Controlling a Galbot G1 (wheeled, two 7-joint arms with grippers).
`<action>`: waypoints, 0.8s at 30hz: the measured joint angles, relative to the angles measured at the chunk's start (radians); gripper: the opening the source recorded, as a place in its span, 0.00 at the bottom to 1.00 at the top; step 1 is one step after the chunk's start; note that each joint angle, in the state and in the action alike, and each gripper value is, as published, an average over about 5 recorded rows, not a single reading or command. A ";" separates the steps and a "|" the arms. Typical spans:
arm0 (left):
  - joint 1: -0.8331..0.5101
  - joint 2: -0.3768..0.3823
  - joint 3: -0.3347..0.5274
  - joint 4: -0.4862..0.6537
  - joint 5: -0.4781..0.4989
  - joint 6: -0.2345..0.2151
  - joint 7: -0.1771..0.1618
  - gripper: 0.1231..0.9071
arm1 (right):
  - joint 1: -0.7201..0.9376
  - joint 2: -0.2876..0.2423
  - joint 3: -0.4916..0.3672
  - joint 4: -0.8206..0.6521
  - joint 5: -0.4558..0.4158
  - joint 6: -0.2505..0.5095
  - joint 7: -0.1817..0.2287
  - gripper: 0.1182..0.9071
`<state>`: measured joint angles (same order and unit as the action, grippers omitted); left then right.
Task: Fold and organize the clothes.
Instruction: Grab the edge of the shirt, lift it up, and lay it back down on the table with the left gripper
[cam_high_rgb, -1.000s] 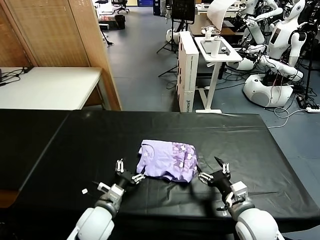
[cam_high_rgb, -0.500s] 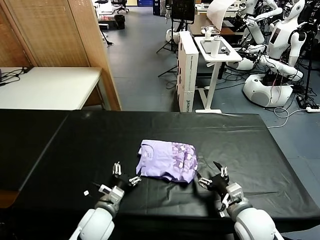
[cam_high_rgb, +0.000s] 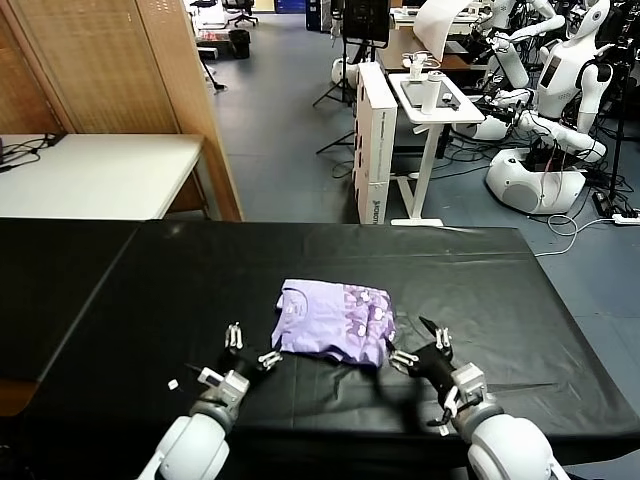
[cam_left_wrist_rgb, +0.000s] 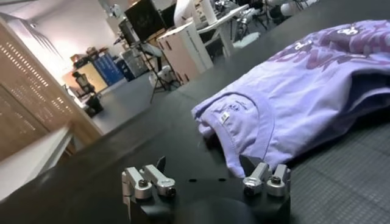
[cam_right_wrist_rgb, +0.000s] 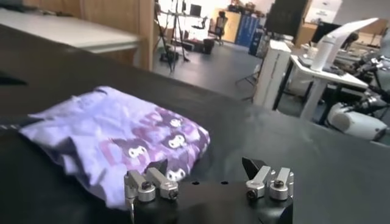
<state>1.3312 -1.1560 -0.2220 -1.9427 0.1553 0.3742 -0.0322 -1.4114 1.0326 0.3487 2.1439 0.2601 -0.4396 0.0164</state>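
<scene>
The clothes are one lavender T-shirt (cam_high_rgb: 335, 322), folded into a compact bundle in the middle of the black table (cam_high_rgb: 150, 290). Its collar faces left and a purple print shows on its right half. My left gripper (cam_high_rgb: 252, 345) hovers low over the table just off the bundle's near-left corner, open, with nothing between its fingers. In the left wrist view the collar and label of the T-shirt (cam_left_wrist_rgb: 292, 97) lie just beyond the left gripper (cam_left_wrist_rgb: 204, 164). My right gripper (cam_high_rgb: 420, 346) is open at the near-right corner, close to the printed edge of the T-shirt (cam_right_wrist_rgb: 116, 137), which lies past the right gripper (cam_right_wrist_rgb: 204, 165).
A small white scrap (cam_high_rgb: 172, 382) lies on the cloth near my left arm. A white table (cam_high_rgb: 90, 170) and a wooden screen (cam_high_rgb: 120, 70) stand at the back left. A white desk (cam_high_rgb: 430, 100) and other robots (cam_high_rgb: 560, 110) are beyond the far edge.
My right gripper has crept left and closer to the bundle's printed corner. The left gripper drew back slightly, then held. The T-shirt has not moved.
</scene>
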 joint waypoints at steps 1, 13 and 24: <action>-0.001 0.000 0.001 0.002 0.000 0.000 0.000 1.00 | 0.002 0.002 -0.005 0.000 0.000 -0.001 0.000 1.00; -0.009 0.003 0.001 0.003 0.002 0.009 0.000 1.00 | 0.052 0.001 -0.065 -0.071 0.000 -0.054 -0.003 1.00; 0.008 0.022 0.000 -0.036 0.019 0.093 0.005 1.00 | 0.069 -0.025 -0.063 -0.096 -0.051 -0.107 -0.004 1.00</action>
<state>1.3390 -1.1341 -0.2216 -1.9784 0.1745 0.4668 -0.0277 -1.3425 1.0075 0.2857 2.0477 0.2093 -0.5464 0.0129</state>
